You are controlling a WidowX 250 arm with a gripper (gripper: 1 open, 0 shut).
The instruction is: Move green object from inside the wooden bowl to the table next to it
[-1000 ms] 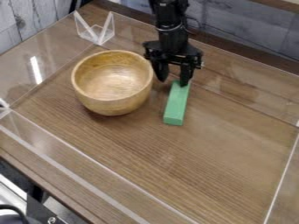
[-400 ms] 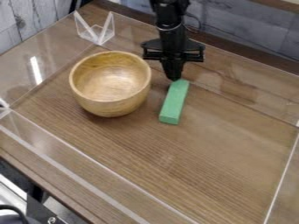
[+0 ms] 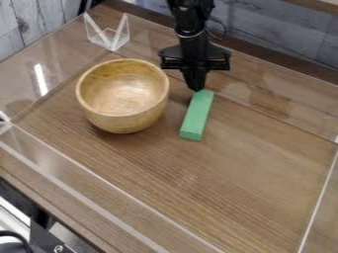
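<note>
Camera view:
Green object [image 3: 196,116]: small bright-green rectangular bar, plain, lying flat on the brown wood-grain tabletop [image 3: 199,188], just right of the round light-tan wooden bowl [image 3: 126,94].
Fingers [image 3: 197,87]: black, pressed together, holding nothing, tips at the bar's far end.

A slim black arm [image 3: 193,20] ends in a black hand [image 3: 196,83] with narrow tapering fingers.

green object [image 3: 196,116]: bright plain green
wooden bowl [image 3: 125,95]: light tan, pale smooth inside
bench [image 3: 199,188]: brown wood grain, clear plastic walls
end effector [image 3: 196,82]: black
</note>
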